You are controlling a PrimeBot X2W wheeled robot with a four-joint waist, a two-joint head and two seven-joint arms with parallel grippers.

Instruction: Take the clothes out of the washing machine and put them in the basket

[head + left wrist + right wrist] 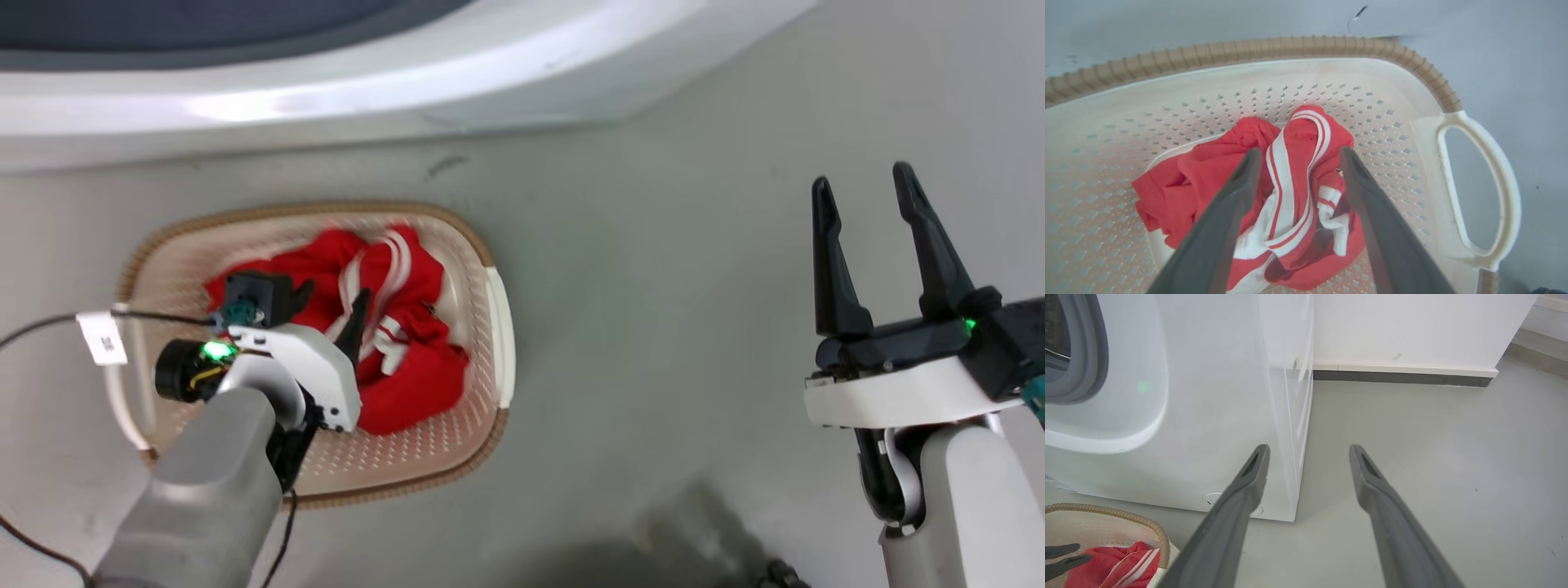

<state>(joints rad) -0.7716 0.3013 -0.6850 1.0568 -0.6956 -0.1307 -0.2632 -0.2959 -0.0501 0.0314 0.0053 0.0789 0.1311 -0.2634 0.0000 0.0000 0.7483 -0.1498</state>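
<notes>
The clothes point(408, 343) are lying bunched in one red heap on the bottom of the basket point(326, 208), which is standing on the floor point(653, 286) just in front of the washing machine point(326, 90). In the head view the heap's long axis is running from the basket's upper left toward its lower right. The white stripe bands are curving across it, from the far wall side toward the robot.

In the left wrist view the left pincer point(1300, 152) is hanging released over the clothes point(1290, 183). Its two fingers are spreading wide to either side of the striped fold, with the plain red part lying off to the left of them. Whether the tips are touching the fabric I cannot tell. The basket's white handle is showing at the right of the rim point(1290, 43).

The right pincer point(861, 175) is hovering well apart from the basket, over bare floor, also released and gripping nothing. Its fingers are pointing toward the washing machine's lower corner point(1208, 416).
</notes>
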